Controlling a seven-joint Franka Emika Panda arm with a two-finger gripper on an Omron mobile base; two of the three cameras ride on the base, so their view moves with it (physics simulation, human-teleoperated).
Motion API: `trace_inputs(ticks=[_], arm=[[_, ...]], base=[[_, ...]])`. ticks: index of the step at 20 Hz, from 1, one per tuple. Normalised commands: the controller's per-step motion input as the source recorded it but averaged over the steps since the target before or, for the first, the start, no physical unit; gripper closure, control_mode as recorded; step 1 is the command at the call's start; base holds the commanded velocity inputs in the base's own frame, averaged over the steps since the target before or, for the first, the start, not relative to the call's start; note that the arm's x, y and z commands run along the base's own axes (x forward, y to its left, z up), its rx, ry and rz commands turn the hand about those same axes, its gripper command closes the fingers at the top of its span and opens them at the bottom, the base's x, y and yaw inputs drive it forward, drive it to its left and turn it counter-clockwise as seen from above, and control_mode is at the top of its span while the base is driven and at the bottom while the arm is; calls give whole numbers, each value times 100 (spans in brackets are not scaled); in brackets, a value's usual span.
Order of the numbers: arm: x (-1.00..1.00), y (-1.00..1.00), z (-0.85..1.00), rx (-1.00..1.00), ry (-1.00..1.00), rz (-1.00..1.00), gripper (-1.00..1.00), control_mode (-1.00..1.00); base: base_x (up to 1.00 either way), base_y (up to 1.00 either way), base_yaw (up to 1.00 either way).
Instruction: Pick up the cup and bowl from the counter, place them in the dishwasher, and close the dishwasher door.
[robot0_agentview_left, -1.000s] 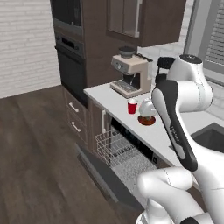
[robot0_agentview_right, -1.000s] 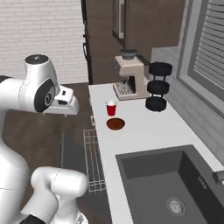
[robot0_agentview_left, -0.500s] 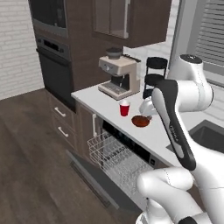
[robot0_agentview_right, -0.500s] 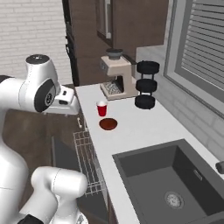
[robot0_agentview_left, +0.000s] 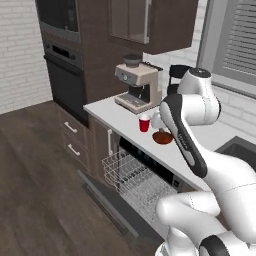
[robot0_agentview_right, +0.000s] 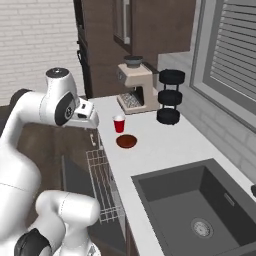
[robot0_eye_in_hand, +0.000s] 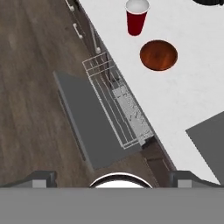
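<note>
So the gripper (robot0_eye_in_hand: 112, 177) is spread wide with nothing in it, hanging over the dropped dishwasher door (robot0_eye_in_hand: 87, 127). The cup (robot0_eye_in_hand: 136, 18) and bowl (robot0_eye_in_hand: 158, 54) sit on the counter (robot0_eye_in_hand: 188, 96) well ahead of the fingertips, probably just apart from each other.

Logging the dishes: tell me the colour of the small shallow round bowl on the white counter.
Reddish-brown, glossy: the small shallow round bowl, clearest in the hand view.
</note>
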Motion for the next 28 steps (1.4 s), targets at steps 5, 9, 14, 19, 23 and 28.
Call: trace_inputs(ticks=[5,9,14,19,23,28], arm=[[35,-1,4,-3,-2,2,-100,-100],[79,0,-11,-5,0,0,-100,-100],[82,2,-29,-9,-4,0,-100,-100],[73,0,-36,-6,0,0,-100,-100],[65,0,-31,-3,0,0,-100,-100],[55,0,-12,0,0,0,-100,-100]], base=[[0,0,0],[0,0,0],[0,0,0],[0,0,0],[0,0,0],[0,0,0]])
